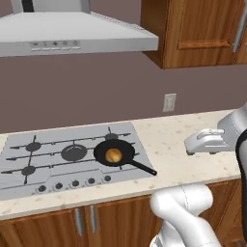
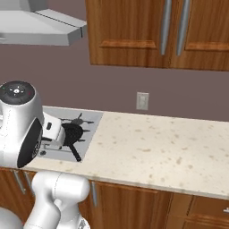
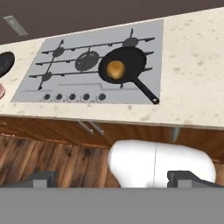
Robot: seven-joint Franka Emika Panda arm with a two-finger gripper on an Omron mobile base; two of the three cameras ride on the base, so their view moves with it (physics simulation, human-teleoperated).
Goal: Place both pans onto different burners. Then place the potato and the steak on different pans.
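One black frying pan (image 1: 115,153) sits on the right-hand burners of the grey steel cooktop (image 1: 53,178), its thin handle pointing toward the front right over the speckled counter (image 1: 178,140), and the golden-brown potato (image 1: 113,155) lies inside it. In the hand view a second pan (image 3: 5,63) rests on the counter just beyond the cooktop's far-left end, cut by the frame edge, with a sliver of the pink steak (image 3: 1,91) near it at that same edge. The gripper (image 3: 116,180) hangs well back from the cooktop, in front of the counter edge and above the wooden floor (image 3: 52,162), its jaws spread wide with nothing between them
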